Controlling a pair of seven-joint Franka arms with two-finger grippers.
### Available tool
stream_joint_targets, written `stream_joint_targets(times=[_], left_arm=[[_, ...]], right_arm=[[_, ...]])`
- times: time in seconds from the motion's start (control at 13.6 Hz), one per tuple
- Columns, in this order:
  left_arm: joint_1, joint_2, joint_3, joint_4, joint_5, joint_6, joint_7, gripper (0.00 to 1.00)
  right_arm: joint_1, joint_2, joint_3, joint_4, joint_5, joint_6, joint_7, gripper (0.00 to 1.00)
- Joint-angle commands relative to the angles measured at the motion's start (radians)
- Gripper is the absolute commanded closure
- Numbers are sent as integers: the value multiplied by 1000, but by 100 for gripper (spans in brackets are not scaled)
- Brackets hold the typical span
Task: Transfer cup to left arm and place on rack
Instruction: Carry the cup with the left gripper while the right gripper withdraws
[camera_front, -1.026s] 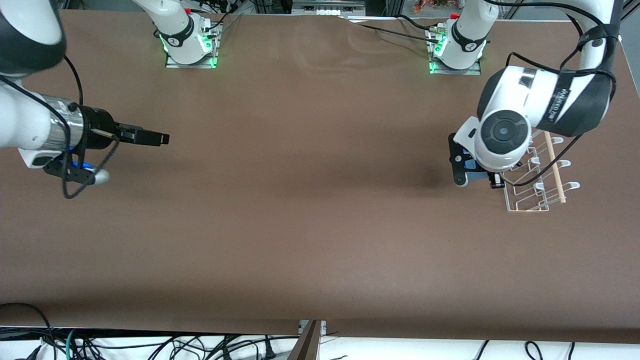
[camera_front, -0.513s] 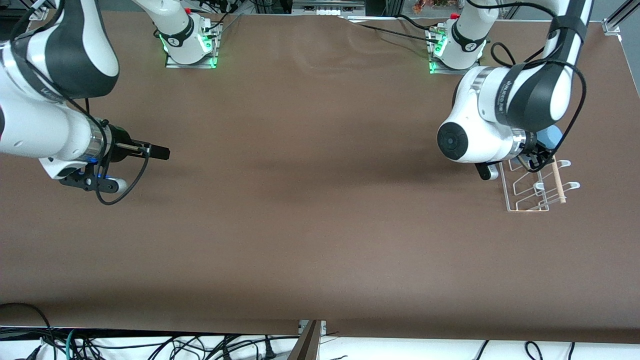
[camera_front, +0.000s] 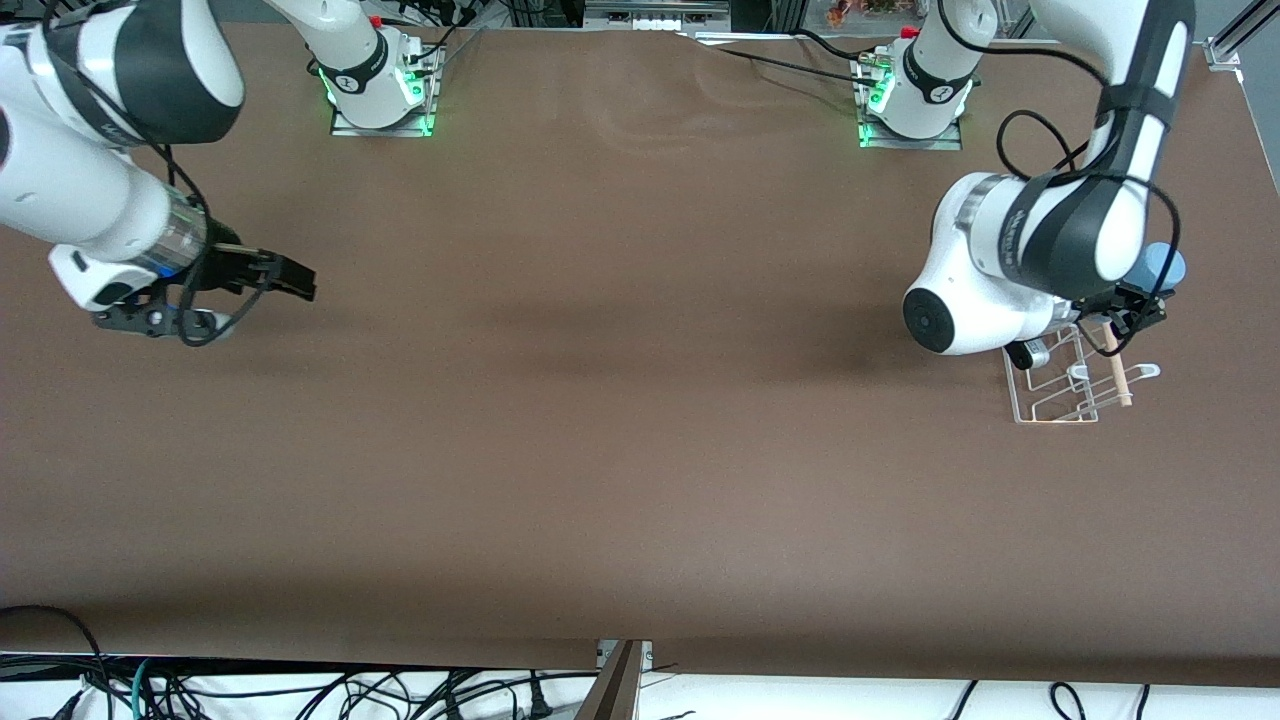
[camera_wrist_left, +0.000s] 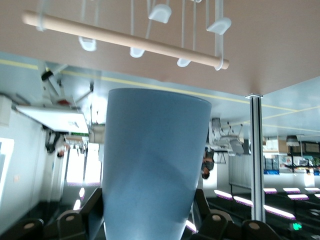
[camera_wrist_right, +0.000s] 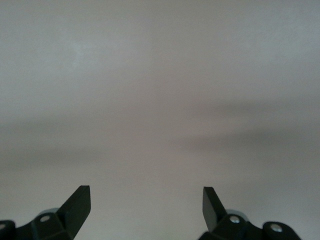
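Here the left gripper (camera_wrist_left: 150, 220) was clamped on the cup (camera_wrist_left: 152, 165), black fingers (camera_wrist_left: 95, 210) pressed against both sides of its narrow end, the wide end pointing out from the gripper. The cup (camera_front: 1160, 266) hung in the air over the rack (camera_front: 1070, 385), at the left arm's end of the table; whether it touched the white wire loops or the wooden dowel (camera_wrist_left: 125, 39) could not be told. The right gripper (camera_wrist_right: 145, 205) hovered over bare brown table (camera_front: 620, 400) at the right arm's end, jaws spread wide, holding nothing.
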Motion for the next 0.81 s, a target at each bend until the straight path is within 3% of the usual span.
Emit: stream_joint_targets(times=[0.0,0.73], left_arm=[[-9,-13,-14,-151,44,2,-172,100],[0,-10,-14,-291,44,89,-322,100]], right_arm=[[-3,-49,-63,-18,-8,7,-110,1],[4,-52,-70,-2,-8,-13,-141,1]])
